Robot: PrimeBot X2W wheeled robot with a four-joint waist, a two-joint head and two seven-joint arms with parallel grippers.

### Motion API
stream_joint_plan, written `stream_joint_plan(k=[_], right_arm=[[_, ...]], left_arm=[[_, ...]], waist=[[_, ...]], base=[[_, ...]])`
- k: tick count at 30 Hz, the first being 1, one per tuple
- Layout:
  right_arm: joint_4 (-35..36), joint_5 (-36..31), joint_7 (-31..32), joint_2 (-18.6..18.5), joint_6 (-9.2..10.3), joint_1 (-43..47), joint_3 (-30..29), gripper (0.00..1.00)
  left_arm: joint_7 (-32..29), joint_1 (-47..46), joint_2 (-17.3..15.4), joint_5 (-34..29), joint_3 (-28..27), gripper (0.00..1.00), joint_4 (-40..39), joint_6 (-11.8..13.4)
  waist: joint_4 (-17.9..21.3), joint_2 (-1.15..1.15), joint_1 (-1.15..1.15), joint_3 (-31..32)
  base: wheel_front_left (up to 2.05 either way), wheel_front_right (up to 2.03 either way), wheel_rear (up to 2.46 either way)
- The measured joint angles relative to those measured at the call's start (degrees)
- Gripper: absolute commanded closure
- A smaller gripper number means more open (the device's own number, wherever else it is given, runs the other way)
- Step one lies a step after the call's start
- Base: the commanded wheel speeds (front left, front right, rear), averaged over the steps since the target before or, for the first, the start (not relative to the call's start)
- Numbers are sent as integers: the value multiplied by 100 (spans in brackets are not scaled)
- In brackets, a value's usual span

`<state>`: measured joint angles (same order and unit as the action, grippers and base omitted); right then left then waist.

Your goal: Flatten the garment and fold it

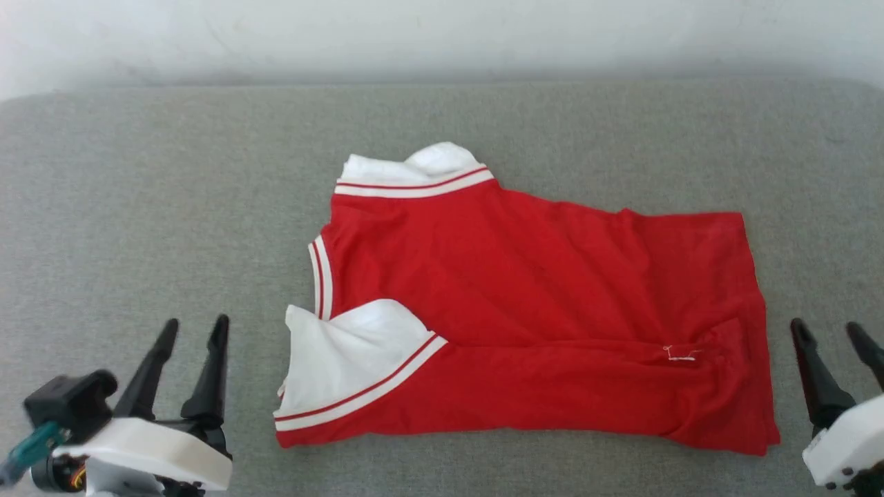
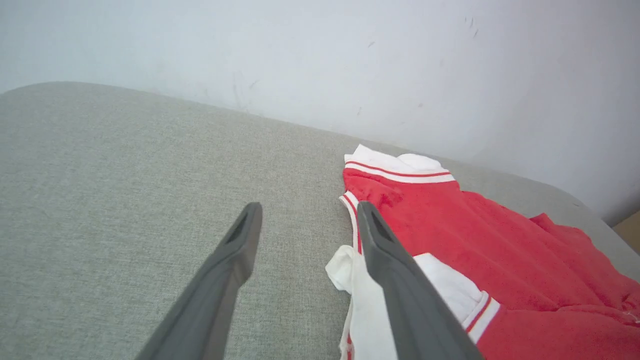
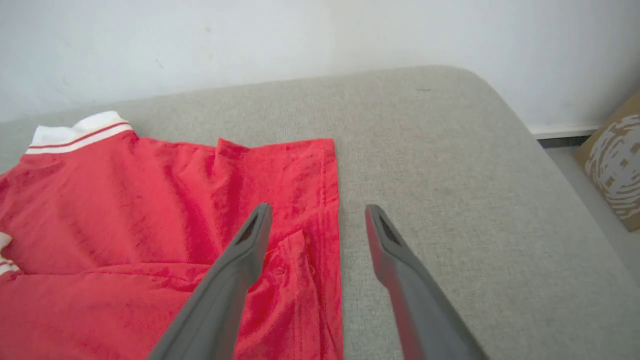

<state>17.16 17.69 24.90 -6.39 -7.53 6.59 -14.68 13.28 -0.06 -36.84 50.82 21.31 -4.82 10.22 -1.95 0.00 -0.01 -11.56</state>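
Note:
The garment (image 1: 525, 304) lies on the grey cushion, its collar end to the left and its hem to the right, with the near long side folded over onto the body. White sleeves with red-white striped trim show at the far left (image 1: 414, 169) and near left (image 1: 345, 359). No lettering is visible. My left gripper (image 1: 195, 330) stands open at the lower left, a little left of the near sleeve (image 2: 450, 290). My right gripper (image 1: 829, 331) is open just right of the hem (image 3: 325, 225), nothing between its fingers.
The grey cushion (image 1: 173, 207) spreads wide around the shirt and ends at a pale wall (image 1: 442, 34) behind. In the right wrist view a brown cardboard box (image 3: 615, 165) stands on the floor past the cushion's right edge.

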Motion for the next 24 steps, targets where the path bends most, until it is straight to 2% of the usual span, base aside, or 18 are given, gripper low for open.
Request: stream_joint_plan(k=[3,6,11,14,19,22,24], right_arm=[[75,-324,-687,205,0,170,-77,0],[38,-587,-1326,309,0,297,-103,0],[-370,-641,-2207,334,0,564,-182,0],[-605,-558,-2546,333,0,672,-193,0],[-823,-548,-2749,336,0,691,-171,0],[-872,-552,-2763,335,0,688,-172,0],[-883,-552,-2762,335,0,679,-167,0]], left_arm=[[137,307,352,-366,-438,0,-444,261],[145,552,955,-1224,-1084,0,-911,401],[144,1284,1839,-2436,-1552,0,-1173,367],[144,1590,2121,-2847,-1584,0,-1087,171],[112,1706,2114,-3104,-1418,0,-650,-132],[-344,1622,1937,-3109,-1248,0,-563,-336],[-867,1451,1779,-3030,-1138,0,-548,-503]], waist=[[-42,0,0,143],[-66,0,0,271],[-59,0,-1,492],[-45,0,-1,604],[-37,0,0,693],[-60,0,0,679],[-74,0,1,643]], base=[[0,0,0],[0,0,0],[0,0,0],[0,0,0],[0,0,0],[0,0,0],[0,0,0]])
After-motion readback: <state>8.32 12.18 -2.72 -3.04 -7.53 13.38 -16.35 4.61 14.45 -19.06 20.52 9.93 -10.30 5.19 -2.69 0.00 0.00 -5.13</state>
